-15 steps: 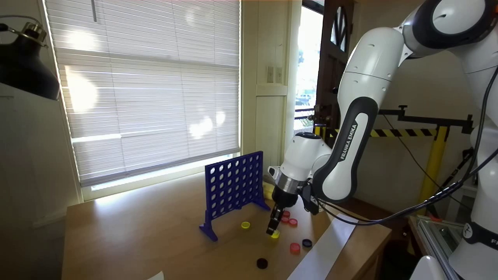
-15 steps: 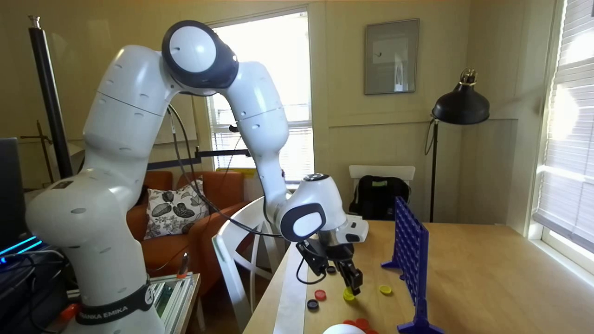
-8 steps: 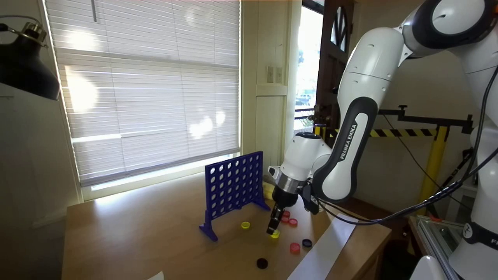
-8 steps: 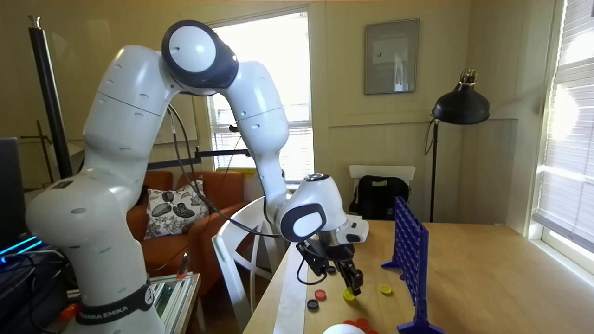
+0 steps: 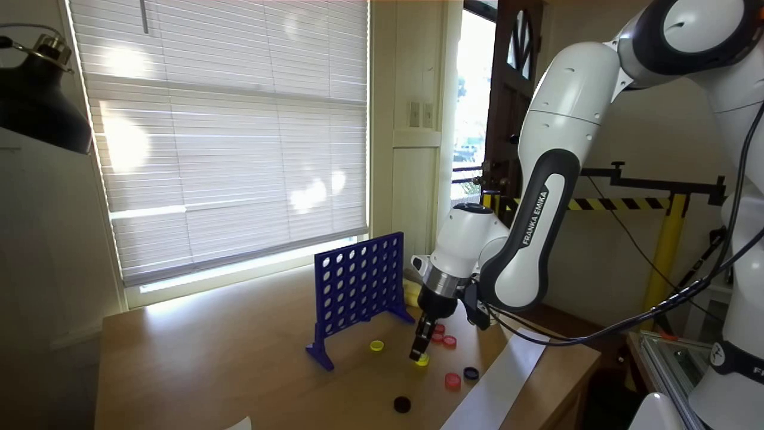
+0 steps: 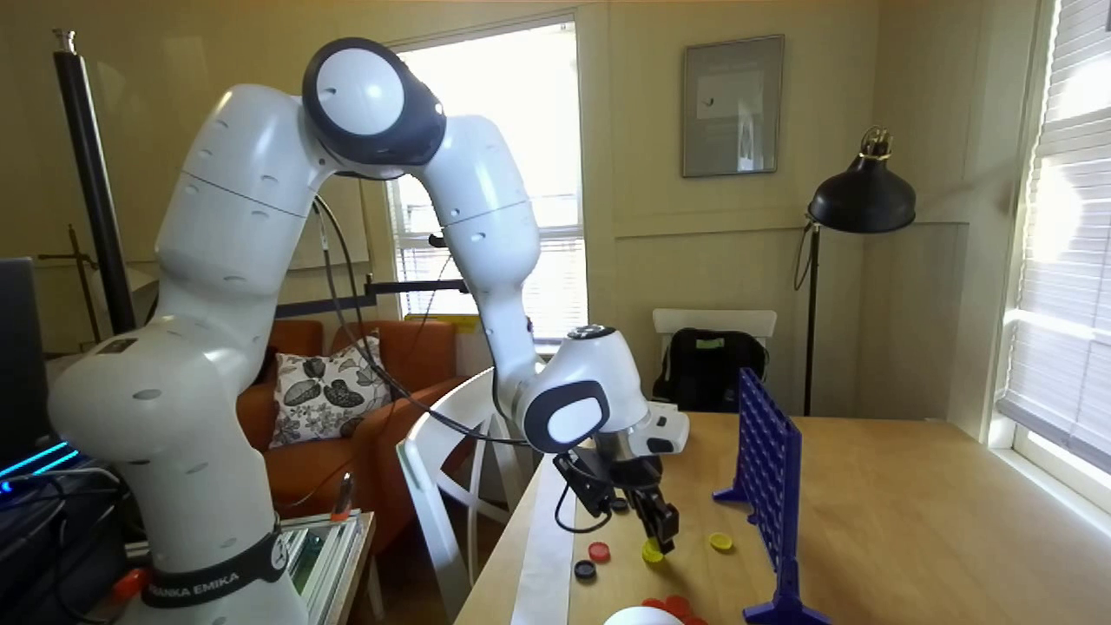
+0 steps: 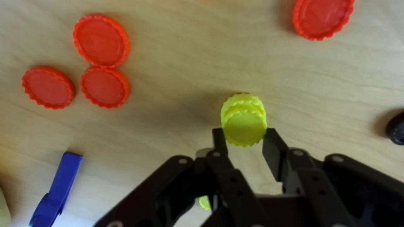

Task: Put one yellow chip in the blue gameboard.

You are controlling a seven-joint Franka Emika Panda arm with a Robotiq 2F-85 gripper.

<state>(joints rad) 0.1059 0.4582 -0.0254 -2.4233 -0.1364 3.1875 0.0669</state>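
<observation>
Two yellow chips overlap in the wrist view. The upper yellow chip [image 7: 245, 127] sits between my fingertips, its sides touching both pads, and my gripper [image 7: 244, 134] is shut on it. Directly beneath shows the rim of a lower yellow chip [image 7: 242, 100]; whether the two touch I cannot tell. In an exterior view the gripper [image 5: 416, 355] reaches down to the table there. Another yellow chip [image 5: 376, 346] lies flat nearer the blue gameboard [image 5: 358, 272], partly hidden by my fingers in the wrist view. The gameboard stands upright, its visible holes without chips; one blue foot [image 7: 58, 186] shows in the wrist view.
Three red chips [image 7: 104, 86] cluster on one side of the gripper, with a lone red chip [image 7: 323, 17] on the other. Black chips [image 5: 402, 404] lie nearer the table's front. A white strip [image 5: 498, 382] runs along the table, and a yellow object [image 5: 410, 292] is behind the gameboard.
</observation>
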